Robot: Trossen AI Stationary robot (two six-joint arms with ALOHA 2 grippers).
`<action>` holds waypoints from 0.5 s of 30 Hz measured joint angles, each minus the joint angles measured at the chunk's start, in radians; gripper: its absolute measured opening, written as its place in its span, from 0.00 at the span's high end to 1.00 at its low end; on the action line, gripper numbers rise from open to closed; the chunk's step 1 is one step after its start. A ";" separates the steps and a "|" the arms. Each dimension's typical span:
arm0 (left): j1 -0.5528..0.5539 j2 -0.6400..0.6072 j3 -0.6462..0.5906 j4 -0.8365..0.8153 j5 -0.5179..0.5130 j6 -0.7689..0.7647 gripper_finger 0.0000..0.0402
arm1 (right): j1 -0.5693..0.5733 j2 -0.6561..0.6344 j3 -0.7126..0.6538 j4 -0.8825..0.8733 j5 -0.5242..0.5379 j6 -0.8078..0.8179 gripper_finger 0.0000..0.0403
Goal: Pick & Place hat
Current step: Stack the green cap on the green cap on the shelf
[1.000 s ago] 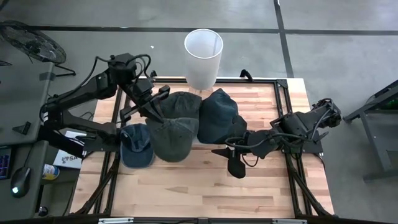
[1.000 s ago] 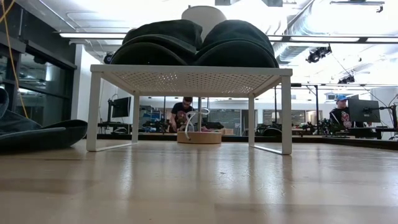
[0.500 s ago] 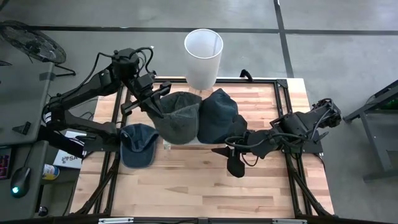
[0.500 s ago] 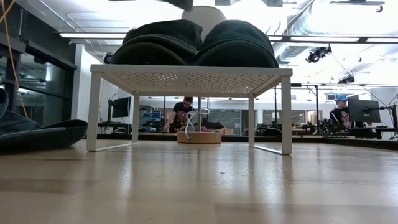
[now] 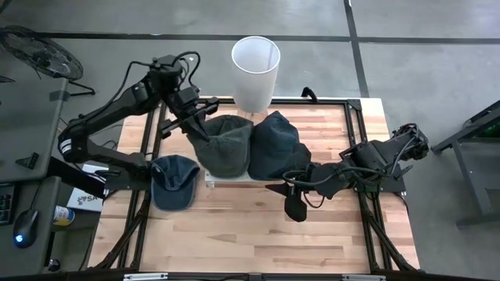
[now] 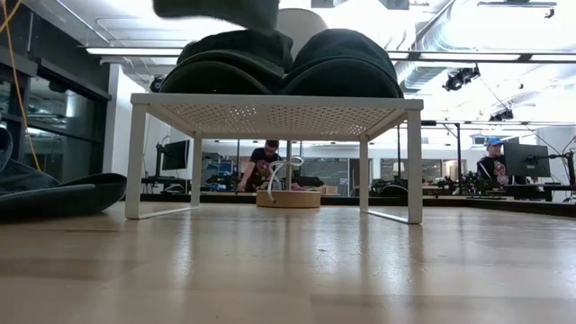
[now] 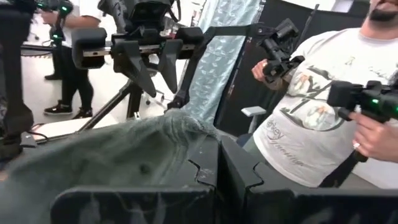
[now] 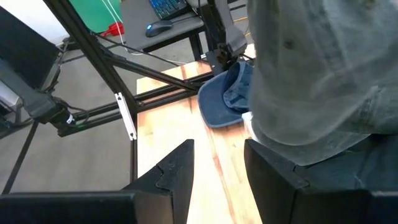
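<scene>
My left gripper [image 5: 197, 125] is shut on a grey-green hat [image 5: 224, 148], which it holds over the left half of the white rack [image 6: 270, 106]. In the low view this hat [image 6: 216, 9] shows at the top, above a dark hat [image 6: 236, 61] that lies on the rack. A navy hat [image 5: 273, 144] lies on the rack's right half. A blue cap [image 5: 173, 181] rests on the table left of the rack. Right of the rack, my right gripper [image 8: 217, 165] stands open with nothing between its fingers. My left gripper pinches the grey-green hat's edge [image 7: 180, 146] at the hat's far left side between its two shut fingers. The fingers come level from the table's left. The hat spreads away from them over the rack; whether it touches the hat below, I cannot tell.
A white bucket [image 5: 255, 66] stands just past the table's far edge. A person in a white shirt [image 7: 311, 118] stands beyond the table, holding handles. Bare wood [image 5: 250, 234] lies along the near side.
My left gripper has moved toward the table's far edge and a little right, carrying the grey-green hat. The hat was already held in the air and now hangs farther over the rack's left hat. In the low view it has come into sight at the top.
</scene>
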 joint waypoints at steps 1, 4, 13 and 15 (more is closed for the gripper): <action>0.000 0.007 0.000 0.001 0.008 0.005 1.00 | -0.001 0.000 0.000 0.000 0.001 0.000 0.67; 0.000 0.028 0.000 0.000 0.025 0.011 1.00 | -0.006 0.000 0.000 -0.003 0.000 0.004 0.67; 0.006 0.060 0.000 -0.002 0.049 0.044 1.00 | -0.012 0.000 0.000 -0.011 0.000 0.005 0.67; 0.027 0.060 0.000 -0.001 0.052 0.056 1.00 | -0.012 0.000 0.000 -0.011 0.000 0.004 0.67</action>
